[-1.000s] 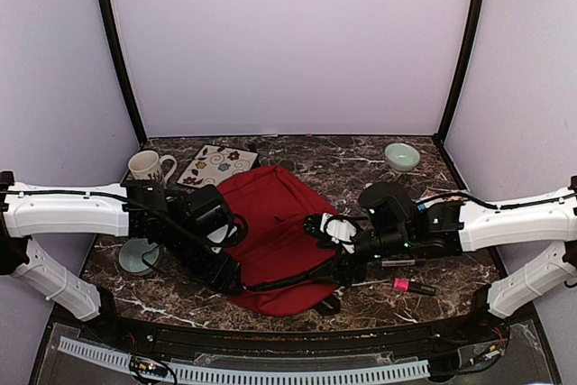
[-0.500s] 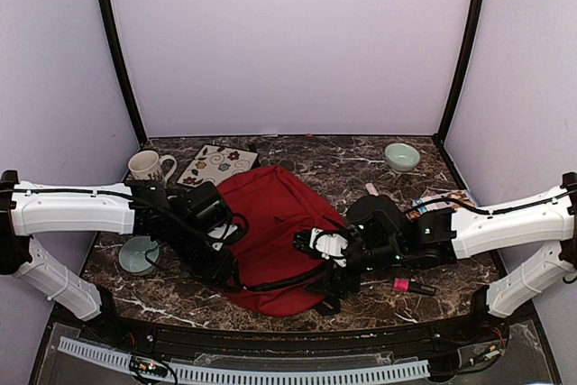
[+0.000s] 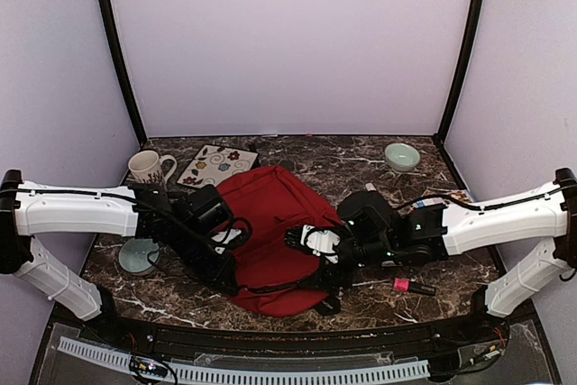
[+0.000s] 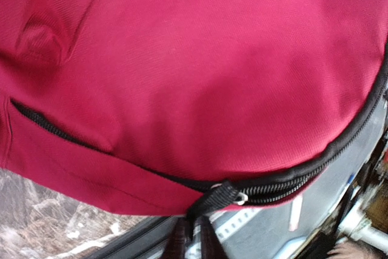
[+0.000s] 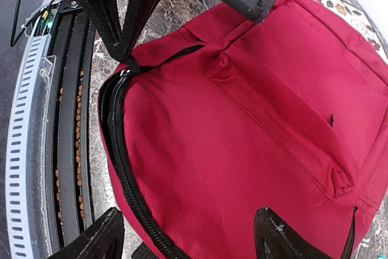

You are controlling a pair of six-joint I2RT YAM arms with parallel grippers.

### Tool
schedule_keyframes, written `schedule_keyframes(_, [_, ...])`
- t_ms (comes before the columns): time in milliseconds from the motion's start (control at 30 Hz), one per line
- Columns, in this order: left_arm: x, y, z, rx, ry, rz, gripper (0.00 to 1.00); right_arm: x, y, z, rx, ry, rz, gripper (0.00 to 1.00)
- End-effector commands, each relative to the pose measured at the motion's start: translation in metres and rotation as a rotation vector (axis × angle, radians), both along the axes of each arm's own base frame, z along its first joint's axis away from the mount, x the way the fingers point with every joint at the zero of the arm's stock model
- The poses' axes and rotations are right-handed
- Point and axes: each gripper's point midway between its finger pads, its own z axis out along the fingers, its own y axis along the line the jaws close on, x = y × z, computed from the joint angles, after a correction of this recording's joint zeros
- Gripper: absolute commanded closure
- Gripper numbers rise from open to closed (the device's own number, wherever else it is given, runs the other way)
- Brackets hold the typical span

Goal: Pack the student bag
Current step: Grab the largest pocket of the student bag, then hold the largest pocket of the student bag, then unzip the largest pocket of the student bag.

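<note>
The student bag (image 3: 270, 209) lies flat in the middle of the bench (image 3: 361, 164), front pocket up. At its 7 o'clock edge the left pincer (image 5: 128, 57) is clenched on a black zip pull (image 4: 213, 198). The right pincer (image 5: 191, 238) hovers released over its 4 o'clock side.

A: Site type?
B: Robot lab cell. Plain lilac walls (image 3: 288, 42) and black posts (image 3: 115, 51) close round the marble-look table (image 3: 343, 164) on three sides. Left arm (image 3: 72, 209) and right arm (image 3: 505, 218) reach in from its near corners, cable track (image 3: 243, 370) along its near edge.
</note>
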Motion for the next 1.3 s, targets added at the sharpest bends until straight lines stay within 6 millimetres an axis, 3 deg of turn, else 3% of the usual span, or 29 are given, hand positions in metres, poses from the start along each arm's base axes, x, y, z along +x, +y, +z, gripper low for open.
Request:
schedule_keyframes(0, [-0.002,-0.001,0.006,-0.038,-0.011,-0.018,1.0,-0.002,0.013,0.014,0.031,-0.028,0.038,0.26])
schedule_keyframes(267, [0.001,-0.002,0.018,-0.078,-0.047,-0.009,1.0,-0.012,0.026,0.015,0.029,-0.015,0.133,0.25])
schedule_keyframes(567, [0.005,0.0,0.026,-0.087,-0.082,0.013,1.0,-0.024,0.04,-0.024,-0.125,0.099,0.229,0.3])
schedule_keyframes(700, [0.007,0.001,0.029,-0.089,-0.094,0.025,1.0,-0.026,0.038,-0.034,-0.142,0.113,0.232,0.42])
schedule_keyframes(800, [0.008,0.003,0.029,-0.09,-0.102,0.035,1.0,-0.026,0.035,-0.038,-0.141,0.108,0.222,0.65])
schedule_keyframes(1000, [0.007,0.011,0.027,-0.071,-0.108,0.052,1.0,-0.029,0.028,-0.043,-0.145,0.124,0.213,1.0])
schedule_keyframes(1267, [0.004,0.026,0.016,-0.018,-0.107,0.078,1.0,-0.028,0.012,-0.048,-0.165,0.102,0.184,1.0])
